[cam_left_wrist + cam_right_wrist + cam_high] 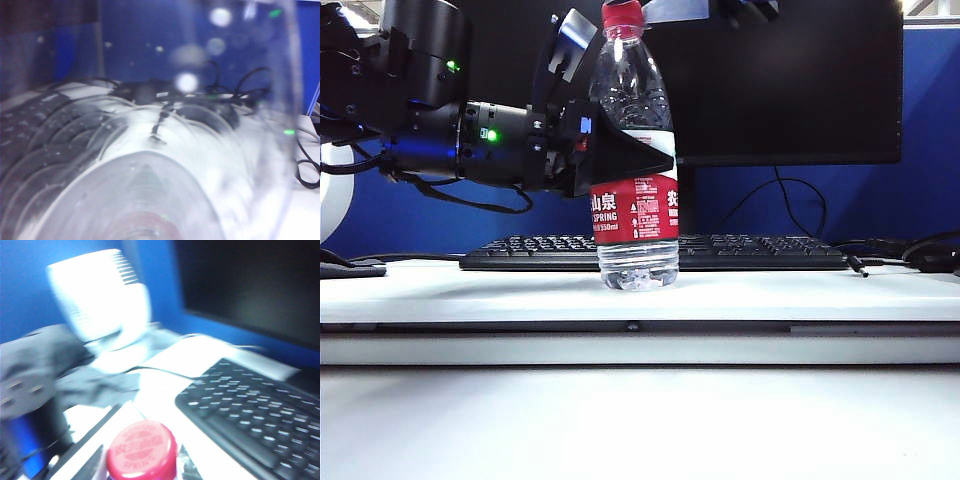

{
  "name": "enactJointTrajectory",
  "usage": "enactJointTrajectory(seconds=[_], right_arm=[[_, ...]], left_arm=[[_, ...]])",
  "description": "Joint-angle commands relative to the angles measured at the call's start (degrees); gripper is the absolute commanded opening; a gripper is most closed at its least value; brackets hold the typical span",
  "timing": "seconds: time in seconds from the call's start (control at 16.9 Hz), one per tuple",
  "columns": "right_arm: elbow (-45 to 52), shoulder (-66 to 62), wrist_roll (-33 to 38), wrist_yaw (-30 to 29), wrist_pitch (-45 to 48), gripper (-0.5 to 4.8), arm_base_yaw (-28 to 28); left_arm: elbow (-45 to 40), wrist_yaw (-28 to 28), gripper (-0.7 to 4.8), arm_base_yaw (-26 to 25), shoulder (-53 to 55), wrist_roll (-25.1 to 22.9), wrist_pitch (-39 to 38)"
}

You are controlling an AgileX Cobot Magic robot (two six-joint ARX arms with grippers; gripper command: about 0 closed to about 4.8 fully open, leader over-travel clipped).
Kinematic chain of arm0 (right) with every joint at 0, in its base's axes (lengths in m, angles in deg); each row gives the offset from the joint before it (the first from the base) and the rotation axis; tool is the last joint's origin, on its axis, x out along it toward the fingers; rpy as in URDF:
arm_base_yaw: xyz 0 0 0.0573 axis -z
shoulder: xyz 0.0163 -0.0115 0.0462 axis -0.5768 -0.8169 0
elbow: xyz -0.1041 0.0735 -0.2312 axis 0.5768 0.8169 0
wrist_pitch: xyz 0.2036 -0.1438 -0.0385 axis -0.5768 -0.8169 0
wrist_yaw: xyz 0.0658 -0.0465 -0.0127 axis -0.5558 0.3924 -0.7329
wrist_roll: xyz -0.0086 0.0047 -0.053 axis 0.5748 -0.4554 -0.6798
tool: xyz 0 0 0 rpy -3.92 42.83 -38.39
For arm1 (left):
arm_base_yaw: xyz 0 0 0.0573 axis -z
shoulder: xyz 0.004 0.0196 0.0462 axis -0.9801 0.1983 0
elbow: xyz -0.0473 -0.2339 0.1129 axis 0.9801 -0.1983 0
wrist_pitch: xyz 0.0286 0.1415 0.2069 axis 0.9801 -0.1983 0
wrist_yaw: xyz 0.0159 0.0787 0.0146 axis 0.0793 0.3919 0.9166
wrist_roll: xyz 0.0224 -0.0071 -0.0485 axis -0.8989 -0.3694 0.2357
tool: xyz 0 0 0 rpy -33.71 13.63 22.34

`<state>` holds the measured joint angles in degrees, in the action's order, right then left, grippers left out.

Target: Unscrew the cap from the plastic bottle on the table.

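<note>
Plastic bottle point(636, 190) upright on counter point(470, 290), cap point(622, 16) on. Left pincer point(638, 160) pinching bottle from 9 o'clock. Right pincer above cap; state cannot be told.

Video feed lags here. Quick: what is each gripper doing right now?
Left gripper: shut on the plastic bottle, at its middle.
Right gripper: above the cap, jaws out of view; cannot tell.

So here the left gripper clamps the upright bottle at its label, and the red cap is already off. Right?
Not quite: the cap is on the plastic bottle, as the exterior and right wrist views show. The left gripper does clamp the upright bottle at the label's top.
</note>
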<state>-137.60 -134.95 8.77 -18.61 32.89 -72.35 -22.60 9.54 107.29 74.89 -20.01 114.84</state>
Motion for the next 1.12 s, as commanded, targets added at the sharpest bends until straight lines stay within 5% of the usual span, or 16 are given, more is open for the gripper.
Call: enactJointTrajectory(seconds=[0.06,1.12], right_arm=[[0.35,-0.46,-2.78,-12.63,-3.61,1.43,4.04],[0.15,-5.88,-2.6,-47.63,0.24,1.43,18.25]], left_arm=[[-0.31,-0.94,2.37,0.22,0.26,-0.28,-3.13],[-0.28,-2.05,2.36,0.22,0.26,-0.28,-4.07]])
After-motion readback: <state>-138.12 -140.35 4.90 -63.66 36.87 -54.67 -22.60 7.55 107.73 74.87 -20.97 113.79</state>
